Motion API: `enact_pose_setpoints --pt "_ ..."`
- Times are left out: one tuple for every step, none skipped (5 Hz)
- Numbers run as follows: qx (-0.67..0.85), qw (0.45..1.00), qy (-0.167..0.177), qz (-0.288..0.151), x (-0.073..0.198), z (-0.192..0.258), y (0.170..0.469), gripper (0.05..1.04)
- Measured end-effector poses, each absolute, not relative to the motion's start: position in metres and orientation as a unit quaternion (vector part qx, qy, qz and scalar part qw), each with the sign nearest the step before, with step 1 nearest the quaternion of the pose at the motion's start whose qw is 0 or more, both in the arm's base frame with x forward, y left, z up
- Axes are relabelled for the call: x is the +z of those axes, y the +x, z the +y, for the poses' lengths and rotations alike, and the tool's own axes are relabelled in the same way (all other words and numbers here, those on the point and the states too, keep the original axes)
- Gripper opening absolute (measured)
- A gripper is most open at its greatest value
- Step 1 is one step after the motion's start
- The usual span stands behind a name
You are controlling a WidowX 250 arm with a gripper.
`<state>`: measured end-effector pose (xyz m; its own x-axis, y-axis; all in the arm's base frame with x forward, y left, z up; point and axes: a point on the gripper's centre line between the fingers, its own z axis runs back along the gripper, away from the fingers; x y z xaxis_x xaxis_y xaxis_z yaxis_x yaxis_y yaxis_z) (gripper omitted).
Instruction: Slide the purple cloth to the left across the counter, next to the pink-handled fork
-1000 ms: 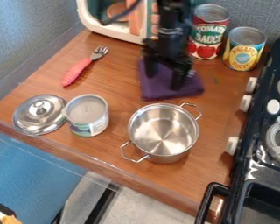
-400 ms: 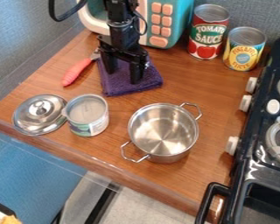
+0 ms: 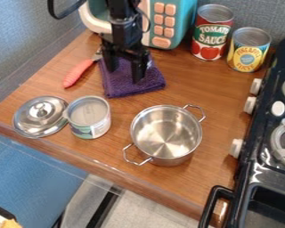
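Item: one black gripper (image 3: 124,75) (fingers spread) hangs over purple cloth (image 3: 130,89); pink-handled fork (image 3: 78,73) lies beside.

Pot (image 3: 167,135) on surface (image 3: 210,95), right of open can (image 3: 88,117); lid (image 3: 40,116) left of can; cloth (image 3: 132,82) behind pot, fork (image 3: 80,72) left of cloth.

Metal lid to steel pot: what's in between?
An upright can, right by the lid, then bare wooden counter up to the pot. Camera view shows it.
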<state>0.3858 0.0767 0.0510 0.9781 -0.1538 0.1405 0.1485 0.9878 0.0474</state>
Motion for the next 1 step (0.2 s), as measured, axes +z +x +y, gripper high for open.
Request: enact_pose_setpoints --pt "-0.078 0.99 0.039 -0.11 0.0862 0.0746 0.3889 1.0"
